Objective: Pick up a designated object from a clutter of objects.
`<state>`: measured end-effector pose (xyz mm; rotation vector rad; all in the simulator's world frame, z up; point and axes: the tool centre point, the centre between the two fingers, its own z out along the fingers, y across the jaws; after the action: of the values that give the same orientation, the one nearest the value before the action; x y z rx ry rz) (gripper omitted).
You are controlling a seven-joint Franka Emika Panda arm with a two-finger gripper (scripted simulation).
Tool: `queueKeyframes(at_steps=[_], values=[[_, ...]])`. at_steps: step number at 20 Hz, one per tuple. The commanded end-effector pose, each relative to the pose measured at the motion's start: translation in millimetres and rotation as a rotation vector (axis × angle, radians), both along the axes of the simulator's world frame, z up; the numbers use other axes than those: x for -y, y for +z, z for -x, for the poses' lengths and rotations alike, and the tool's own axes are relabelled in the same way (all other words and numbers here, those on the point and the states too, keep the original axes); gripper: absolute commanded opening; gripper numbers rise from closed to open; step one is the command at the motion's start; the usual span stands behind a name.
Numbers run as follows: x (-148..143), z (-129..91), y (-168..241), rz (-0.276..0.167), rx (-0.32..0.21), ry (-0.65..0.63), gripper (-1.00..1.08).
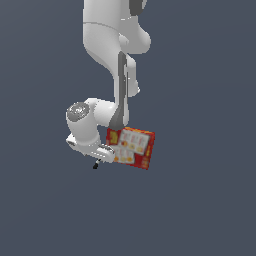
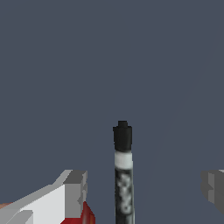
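Hiding most of the marker (image 1: 95,165), the arm (image 1: 92,131) overlaps the box (image 1: 134,147).

Claw (image 2: 144,188) low, fingers (image 2: 74,192) spread wide apart

- The place is a simulated scene, not a real room: the ground (image 1: 200,210) is one flat grey-blue surface without walls or furniture.
- The white arm (image 1: 107,45) and the red box (image 1: 135,147) look rendered, with blocky edges.
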<state>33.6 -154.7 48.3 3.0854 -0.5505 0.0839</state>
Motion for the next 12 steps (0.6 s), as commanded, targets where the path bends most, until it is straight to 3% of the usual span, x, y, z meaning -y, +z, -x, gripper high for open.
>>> queueKeyframes(at_steps=[1,7,8,12], values=[[-10.1,10.5,-22.7,-0.01,-0.033,0.012,1.0],[-15.3,16.6,-37.6,-0.015,-0.051,0.018,1.0],[-15.3,16.6,-37.6,-0.015,-0.051,0.018,-1.0],[-15.3,16.6,-37.6,-0.015,-0.051,0.018,-1.0]])
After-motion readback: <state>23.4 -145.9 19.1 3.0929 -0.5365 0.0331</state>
